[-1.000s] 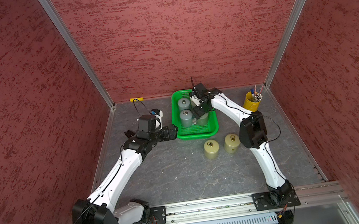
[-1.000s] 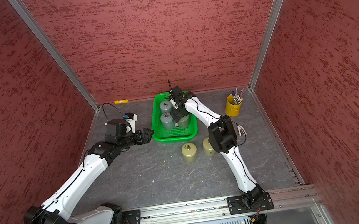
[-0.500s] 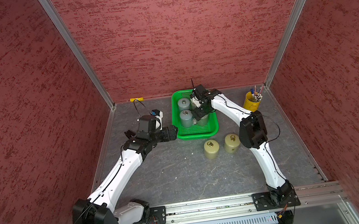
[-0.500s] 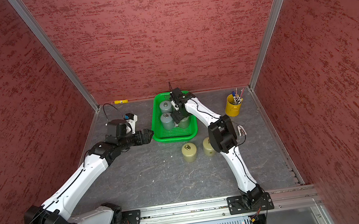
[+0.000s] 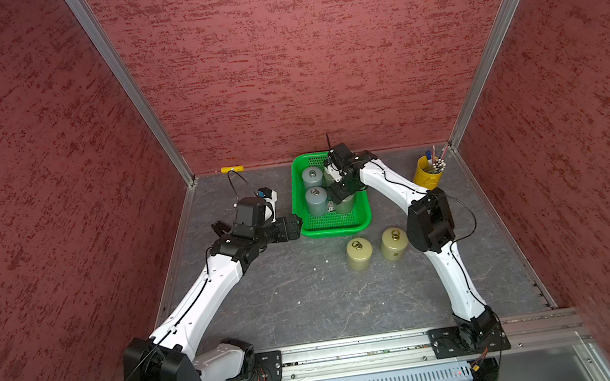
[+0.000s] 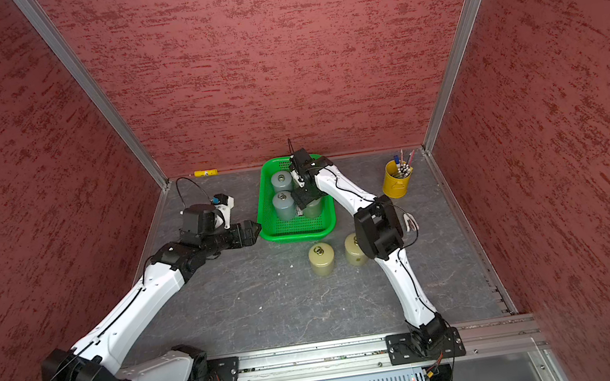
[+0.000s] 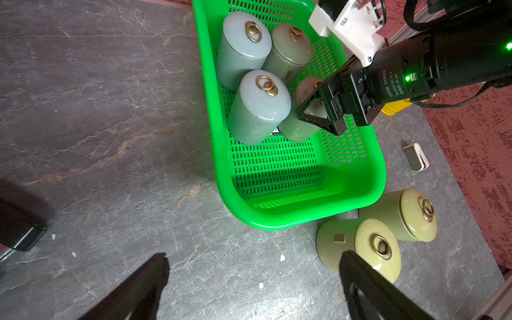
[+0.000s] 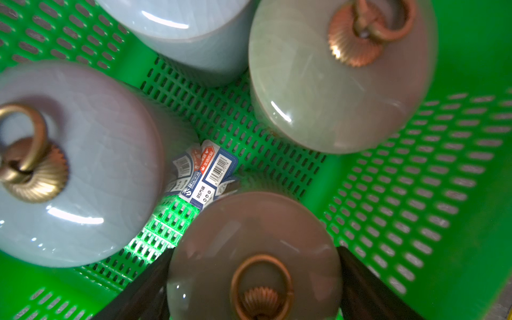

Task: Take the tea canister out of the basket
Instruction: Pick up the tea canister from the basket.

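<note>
Green perforated plastic: basket (image 5: 335, 231) (image 7: 277, 221), set toward the rear of the desk (image 5: 311, 304). Four upright lidded canisters with brass ring pulls are grouped in its far half.

Item 1: tea canister (image 8: 249, 221) (image 5: 346, 206), grey-green, placed in the nearer row on the right side of the group, inside the basket walls. It is straddled from above by the right claw (image 8: 253, 250) (image 5: 340, 194). The dark fingers (image 8: 144, 288) are closing in on opposite sides of the lid, but the canister is not yet pinched, with the ring pull lying between them. Its base is still on the mesh floor.

Item 2: blue-grey canisters (image 7: 260, 108) (image 7: 243, 47), two, stood just beside the tea canister on its left.

Item 3: second grey-green canister (image 8: 332, 91) (image 7: 288, 52), stood behind the tea canister.

Item 4: printed label (image 8: 205, 171), laid flat on the basket floor between the canisters.

Item 5: olive canisters (image 5: 359, 253) (image 5: 394, 243), two, stood side by side on the desk near the basket's near edge.

Item 6: yellow pen bucket (image 5: 429, 179), at the far right of the desk.

Left claw (image 7: 253, 256) (image 5: 294, 223): fingers spread wide, nothing gripped, held over the desk just beside the basket's near left corner
</note>
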